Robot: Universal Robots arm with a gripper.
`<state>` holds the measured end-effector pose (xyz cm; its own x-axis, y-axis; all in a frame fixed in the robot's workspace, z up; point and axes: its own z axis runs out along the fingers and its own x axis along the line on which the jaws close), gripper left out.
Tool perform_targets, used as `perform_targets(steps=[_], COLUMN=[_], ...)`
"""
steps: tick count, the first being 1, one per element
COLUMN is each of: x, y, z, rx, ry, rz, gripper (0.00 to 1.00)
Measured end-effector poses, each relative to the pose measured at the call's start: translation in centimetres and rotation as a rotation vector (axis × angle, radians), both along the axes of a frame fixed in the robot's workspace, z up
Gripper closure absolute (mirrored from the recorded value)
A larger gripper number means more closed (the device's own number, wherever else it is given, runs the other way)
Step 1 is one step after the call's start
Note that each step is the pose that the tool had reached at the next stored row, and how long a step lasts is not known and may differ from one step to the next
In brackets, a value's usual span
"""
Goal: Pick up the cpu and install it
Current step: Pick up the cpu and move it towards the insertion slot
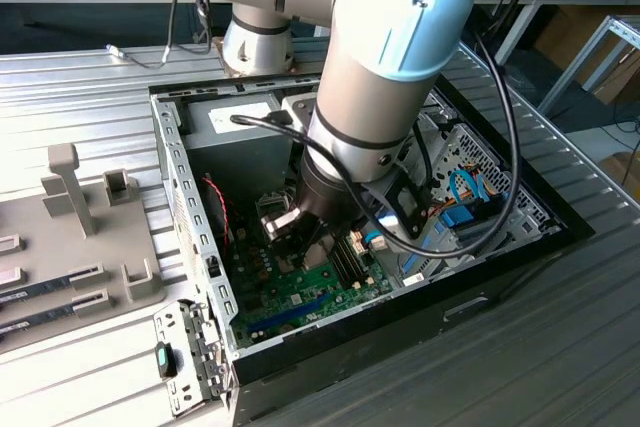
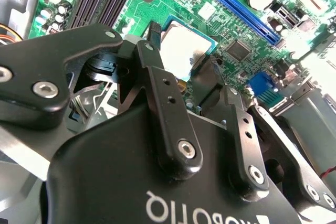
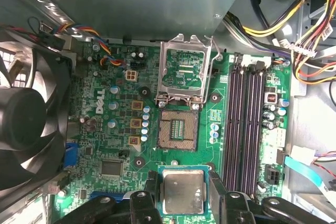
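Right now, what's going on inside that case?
The arm's tool is down inside the open black computer case, holding the small flat square cpu with a silvery-grey metal top between its black fingers. In the first wrist view the chip hangs above the green motherboard, short of the bare square socket, whose metal retention frame is flipped open. The cpu is not yet seated.
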<state>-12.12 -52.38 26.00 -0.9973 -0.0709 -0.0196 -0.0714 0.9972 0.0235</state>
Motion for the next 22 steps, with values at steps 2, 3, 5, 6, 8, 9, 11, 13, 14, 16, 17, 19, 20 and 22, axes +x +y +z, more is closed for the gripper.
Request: perform_targets(steps=[2,3,5,6,8,9,11,13,14,16,17,19,20,22], x=[0.00,0.00,0.00,0.00,0.00,0.00,0.00,0.00,0.00,0.00,0.00,0.00,0.00,0.00], y=[0.00,0.00,0.00,0.00,0.00,0.00,0.00,0.00,0.00,0.00,0.00,0.00,0.00,0.00], z=[-0.07,-0.09,-0.13,-0.15,-0.20,-0.24,-0.28,-0.33,-0.36,-0.41,-0.44,-0.50,-0.54,-0.59], rx=[0.0000,-0.0001,0.0000,0.0000,0.0000,0.0000,0.0000,0.0000,0.0000,0.0000,-0.0001,0.0000,0.0000,0.0000], ry=[0.0000,0.0000,0.0000,0.0000,0.0000,0.0000,0.0000,0.0000,0.0000,0.0000,0.0000,0.0000,0.0000,0.0000], rz=[0.000,0.000,0.000,0.000,0.000,0.000,0.000,0.000,0.000,0.000,0.000,0.000,0.000,0.000], gripper=[0.53,0.53,0.53,0.53,0.53,0.53,0.53,0.53,0.53,0.53,0.53,0.53,0.53,0.53])
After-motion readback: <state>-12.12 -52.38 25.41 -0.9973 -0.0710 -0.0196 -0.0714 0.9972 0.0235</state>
